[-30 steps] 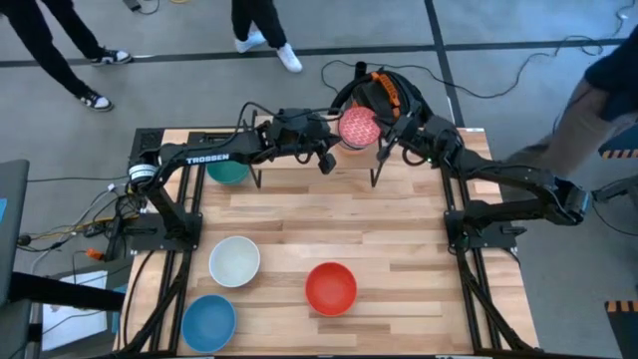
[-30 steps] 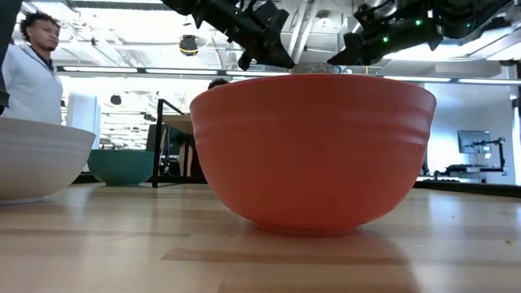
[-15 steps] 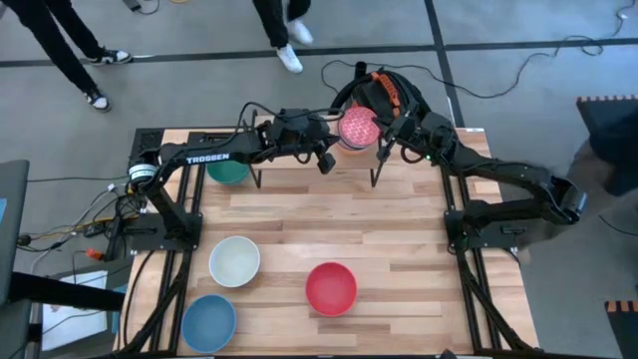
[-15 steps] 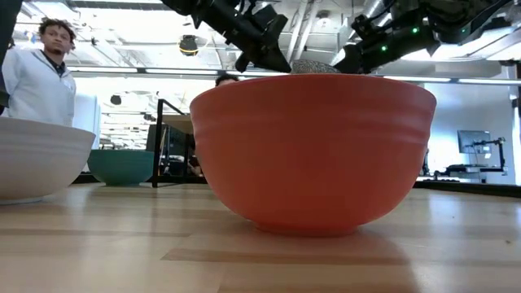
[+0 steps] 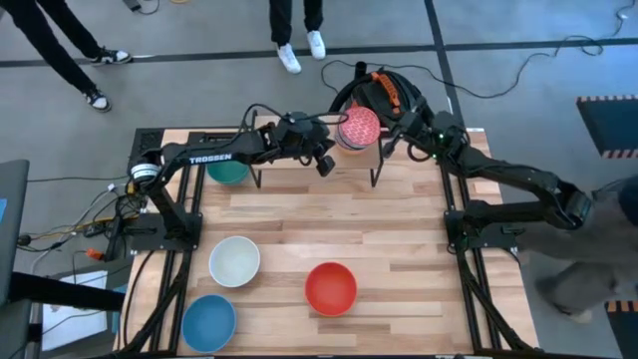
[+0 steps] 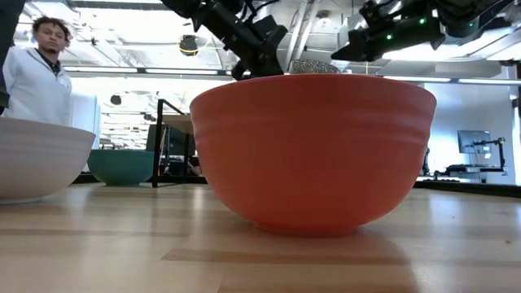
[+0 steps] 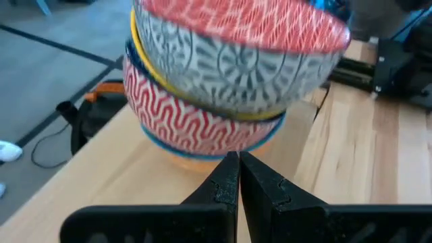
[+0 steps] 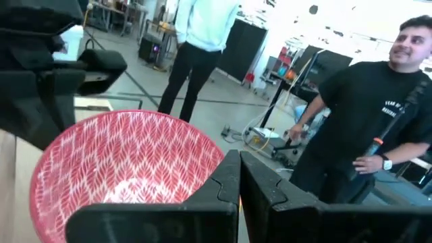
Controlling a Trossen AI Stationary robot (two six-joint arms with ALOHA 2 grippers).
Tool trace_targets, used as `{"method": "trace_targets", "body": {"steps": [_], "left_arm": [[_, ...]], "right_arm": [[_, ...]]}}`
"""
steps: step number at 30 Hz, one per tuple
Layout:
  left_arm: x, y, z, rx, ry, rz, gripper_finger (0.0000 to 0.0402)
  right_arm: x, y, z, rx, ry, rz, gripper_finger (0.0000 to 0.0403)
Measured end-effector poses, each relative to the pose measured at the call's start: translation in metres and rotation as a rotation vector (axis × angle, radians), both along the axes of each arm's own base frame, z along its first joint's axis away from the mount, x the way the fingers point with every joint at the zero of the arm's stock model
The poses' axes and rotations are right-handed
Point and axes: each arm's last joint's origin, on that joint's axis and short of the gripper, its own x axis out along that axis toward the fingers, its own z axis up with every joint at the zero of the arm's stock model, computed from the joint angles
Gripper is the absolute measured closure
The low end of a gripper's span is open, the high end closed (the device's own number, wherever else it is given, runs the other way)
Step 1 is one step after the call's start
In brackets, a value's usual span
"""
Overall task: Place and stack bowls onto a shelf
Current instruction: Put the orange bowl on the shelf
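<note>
At the bottom of the high view your counter carries the blue bowl, red bowl and cream bowl, likely next. Farther up, the green bowl waits beside the shelf. There the left gripper and right gripper, fingers pressed together, flank the pink speckled bowl, seemingly nudging it square. Only the left wrist view shows the stack leaning.

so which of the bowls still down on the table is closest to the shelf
The green bowl, at the far left beside the shelf. The cream-white bowl, red bowl and blue bowl all sit toward the near edge.
</note>
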Motion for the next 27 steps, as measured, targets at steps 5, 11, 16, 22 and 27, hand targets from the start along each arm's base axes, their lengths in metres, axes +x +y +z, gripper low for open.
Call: {"method": "trace_targets", "body": {"steps": [5, 11, 16, 22, 27], "left_arm": [[0.002, 0.000, -0.006, -0.014, 0.018, 0.002, 0.0402], [0.001, 0.001, -0.005, -0.006, 0.018, 0.020, 0.0402], [-0.002, 0.000, -0.005, -0.031, 0.030, 0.050, 0.0402], [-0.022, -0.009, 0.019, -0.028, 0.027, 0.107, 0.0402], [-0.044, -0.029, 0.026, -0.019, 0.004, 0.145, 0.0402]], "right_arm": [[-0.008, 0.001, 0.007, 0.056, -0.082, -0.012, 0.0376], [-0.016, -0.016, -0.001, 0.175, -0.109, -0.018, 0.0376], [-0.019, -0.019, -0.003, 0.246, -0.135, 0.005, 0.0376], [-0.029, -0.007, 0.011, 0.314, -0.257, 0.072, 0.0376], [-0.032, 0.010, 0.022, 0.393, -0.330, 0.243, 0.0375]]}}
